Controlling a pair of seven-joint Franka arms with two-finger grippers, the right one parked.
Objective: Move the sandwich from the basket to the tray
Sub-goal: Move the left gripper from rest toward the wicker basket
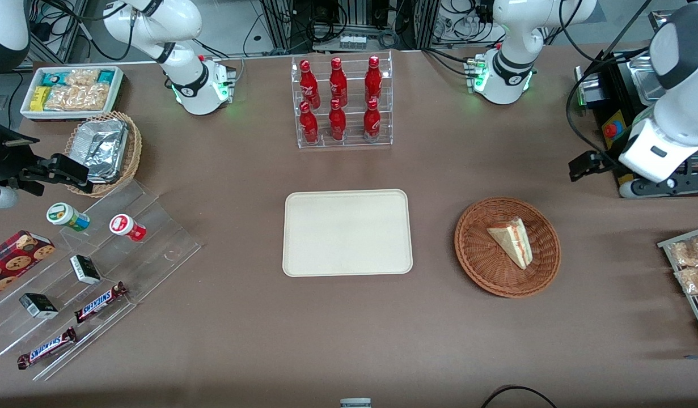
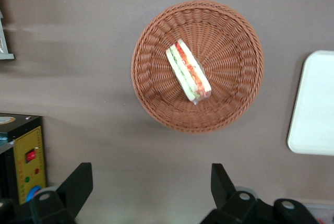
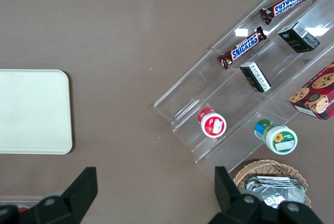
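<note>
The sandwich (image 1: 513, 241) (image 2: 188, 71), a wrapped white-bread wedge with red and green filling, lies in the round reddish-brown basket (image 1: 468, 249) (image 2: 151, 104). The cream tray (image 1: 347, 232) (image 2: 315, 104) lies flat beside the basket, toward the parked arm's end, with nothing on it. My gripper (image 1: 582, 166) (image 2: 150, 185) hangs above the table, farther from the front camera than the basket and toward the working arm's end. It is open wide, and only bare table shows between its fingers (image 2: 78, 182).
A black control box (image 1: 615, 113) (image 2: 23, 161) stands close to my gripper. A wire rack of snack packs (image 1: 692, 266) sits at the working arm's end. A clear rack of red bottles (image 1: 343, 102) stands farther from the front camera than the tray. Stepped acrylic shelves (image 1: 156, 249) lie toward the parked arm's end.
</note>
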